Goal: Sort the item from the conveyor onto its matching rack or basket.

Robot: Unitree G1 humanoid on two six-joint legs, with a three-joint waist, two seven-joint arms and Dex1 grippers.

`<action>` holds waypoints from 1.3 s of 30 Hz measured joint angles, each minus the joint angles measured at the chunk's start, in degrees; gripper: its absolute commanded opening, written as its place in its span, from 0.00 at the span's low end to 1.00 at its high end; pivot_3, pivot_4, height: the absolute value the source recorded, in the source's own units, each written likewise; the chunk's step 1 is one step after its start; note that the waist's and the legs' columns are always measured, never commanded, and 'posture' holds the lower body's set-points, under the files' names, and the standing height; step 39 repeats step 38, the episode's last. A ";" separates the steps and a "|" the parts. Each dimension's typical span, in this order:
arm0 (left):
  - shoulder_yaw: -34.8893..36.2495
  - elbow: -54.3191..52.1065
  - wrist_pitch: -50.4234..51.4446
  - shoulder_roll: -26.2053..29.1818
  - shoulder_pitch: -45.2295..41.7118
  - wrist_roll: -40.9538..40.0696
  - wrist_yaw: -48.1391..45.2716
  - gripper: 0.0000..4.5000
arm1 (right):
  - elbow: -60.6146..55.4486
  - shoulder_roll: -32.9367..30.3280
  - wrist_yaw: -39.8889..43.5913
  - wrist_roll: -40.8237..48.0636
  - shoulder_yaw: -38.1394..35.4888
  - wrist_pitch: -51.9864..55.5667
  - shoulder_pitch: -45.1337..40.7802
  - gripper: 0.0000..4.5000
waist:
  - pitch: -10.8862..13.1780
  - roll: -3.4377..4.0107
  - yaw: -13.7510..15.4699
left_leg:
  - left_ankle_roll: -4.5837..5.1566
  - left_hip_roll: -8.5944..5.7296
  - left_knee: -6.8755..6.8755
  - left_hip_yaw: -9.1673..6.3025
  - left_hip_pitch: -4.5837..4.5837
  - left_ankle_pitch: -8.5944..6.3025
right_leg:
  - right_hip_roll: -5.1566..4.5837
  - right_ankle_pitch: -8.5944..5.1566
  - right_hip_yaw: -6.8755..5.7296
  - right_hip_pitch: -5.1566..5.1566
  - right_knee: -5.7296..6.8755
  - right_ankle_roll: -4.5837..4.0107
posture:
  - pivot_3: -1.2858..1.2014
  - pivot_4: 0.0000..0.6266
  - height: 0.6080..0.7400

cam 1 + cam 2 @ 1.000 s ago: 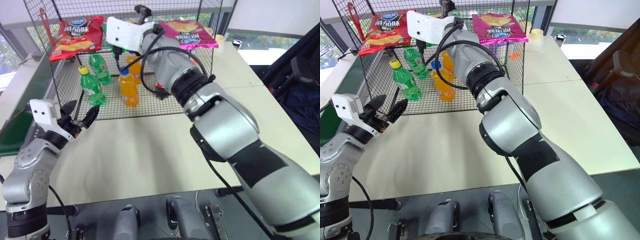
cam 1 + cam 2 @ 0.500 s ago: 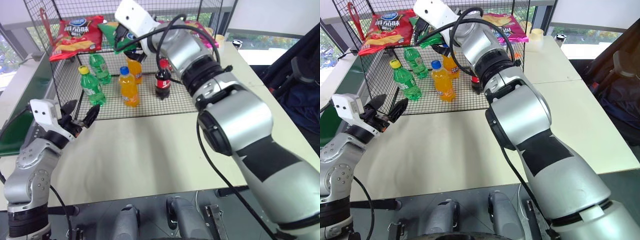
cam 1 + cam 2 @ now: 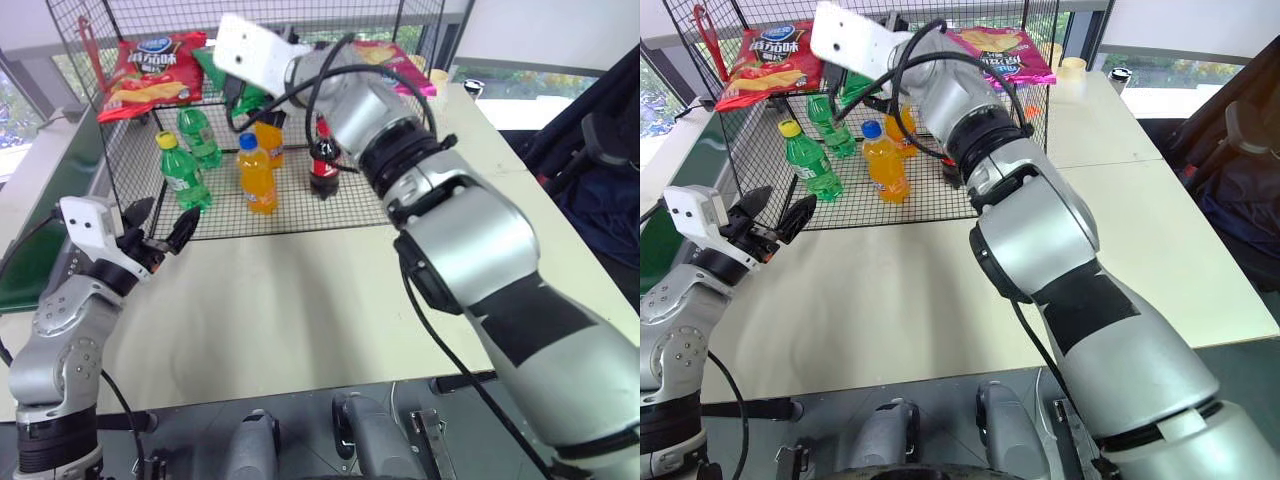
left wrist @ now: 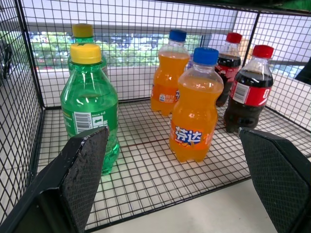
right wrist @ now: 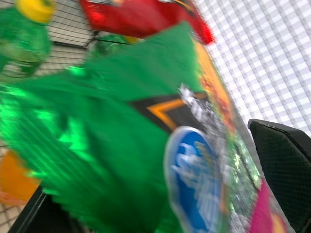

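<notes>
- cage point(image 3: 300, 205) of black wire mesh on the table, soda bottles point(image 4: 193, 107) on its floor
- right gripper point(image 5: 160, 204) at the cage's upper shelf point(image 3: 1035, 75), fingers spread wide with the green bag point(image 5: 116, 131) between them; grip cannot be told
- green bag lies on the shelf between red bag point(image 3: 150, 70) and pink bag point(image 3: 1005, 50)
- left gripper point(image 3: 160, 232) open, empty, before the cage front

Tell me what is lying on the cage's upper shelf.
On the upper shelf lie a red crisp bag, a green crisp bag and a pink crisp bag. The right gripper's arm covers much of the green bag.
</notes>
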 measured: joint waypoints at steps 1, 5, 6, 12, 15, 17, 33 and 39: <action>-0.03 0.00 0.00 -0.01 0.00 0.09 0.02 1.00 | 0.00 0.26 0.06 -0.49 0.78 -0.83 0.19 0.98 | 0.00 0.00 0.02 | 0.00 0.00 0.00 0.00 0.00 0.00 | 0.00 0.01 0.00 0.00 0.00 -0.02 | 0.52 0.24 1.00; -0.04 0.00 -0.01 -0.33 0.01 0.37 0.24 1.00 | 0.00 0.24 1.17 -2.31 2.92 -3.03 0.23 0.98 | 0.00 0.00 0.10 | 0.00 0.00 0.01 0.00 -0.01 0.00 | 0.00 0.00 0.00 0.01 -0.02 -0.03 | 0.52 0.24 1.00; -0.04 0.00 -0.01 -0.37 0.01 0.37 0.33 1.00 | 0.00 0.23 1.28 -2.56 3.28 -3.41 0.27 0.98 | 0.00 0.00 0.12 | 0.00 0.00 0.01 0.00 -0.01 0.00 | 0.00 0.00 0.00 0.01 -0.02 -0.03 | 0.52 0.24 1.00; -0.03 -0.01 -0.01 -0.54 0.16 0.37 0.54 1.00 | -0.06 -1.42 1.17 -4.51 5.34 -6.16 0.53 0.98 | 0.00 -0.01 0.13 | 0.00 0.00 0.01 0.00 -0.01 0.00 | 0.00 0.00 0.00 0.01 -0.01 -0.03 | 0.52 0.24 1.00; -0.05 -0.03 -0.01 -0.55 0.14 0.37 0.55 1.00 | -1.53 -3.68 2.16 -4.57 5.64 -7.74 0.90 0.98 | 0.00 -0.01 0.13 | 0.00 0.00 0.02 0.00 -0.01 0.00 | 0.00 0.00 0.00 0.01 -0.01 -0.03 | 0.52 0.24 1.00; -0.05 -0.03 -0.01 -0.55 0.11 0.37 0.55 1.00 | -3.86 -6.28 4.02 -4.51 5.72 -9.28 1.82 0.98 | 0.00 -0.01 0.18 | 0.00 0.00 0.02 0.00 -0.01 0.00 | 0.00 0.00 0.00 0.01 -0.01 -0.02 | 0.52 0.24 1.00; -0.67 -1.03 2.74 2.43 -1.88 -1.79 -3.26 1.00 | -65.76 -29.88 36.13 23.28 -8.01 13.27 42.28 0.98 | -0.02 -0.05 -0.10 | 0.00 0.01 0.06 0.03 0.19 0.00 | 0.10 0.12 0.13 0.13 0.16 0.23 | 0.52 0.24 1.00; -0.74 -1.65 5.04 3.55 -2.61 -3.50 -4.27 1.00 | -72.43 -31.37 34.68 27.38 -10.56 19.88 47.24 0.98 | -0.03 -0.05 0.16 | 0.00 0.03 0.09 0.01 0.25 0.00 | 0.18 0.00 0.14 0.15 0.16 -0.03 | 0.52 0.24 1.00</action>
